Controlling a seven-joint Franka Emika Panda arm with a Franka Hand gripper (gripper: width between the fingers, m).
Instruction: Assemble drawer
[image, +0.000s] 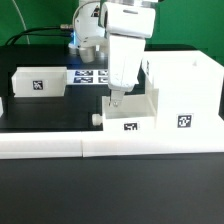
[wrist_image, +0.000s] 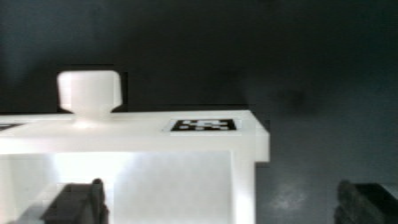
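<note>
The drawer's large hollow white case (image: 186, 85) stands at the exterior view's right, with a tag on its front. A small knobbed tray (image: 130, 118) sits against the case's left side, its knob (image: 97, 118) pointing to the exterior view's left. A second tray (image: 35, 84) lies at the far left. My gripper (image: 115, 102) hangs just above the nearer tray. In the wrist view the gripper (wrist_image: 221, 205) is open and empty. One finger (wrist_image: 71, 205) is over the tray (wrist_image: 160, 160) and the other is over the black table. The knob (wrist_image: 89, 95) and a tag (wrist_image: 205, 125) show beyond.
The marker board (image: 92, 75) lies behind the arm on the black table. Long low white border bars (image: 90, 146) run along the front edge and up the left side. A cable trails at the back left.
</note>
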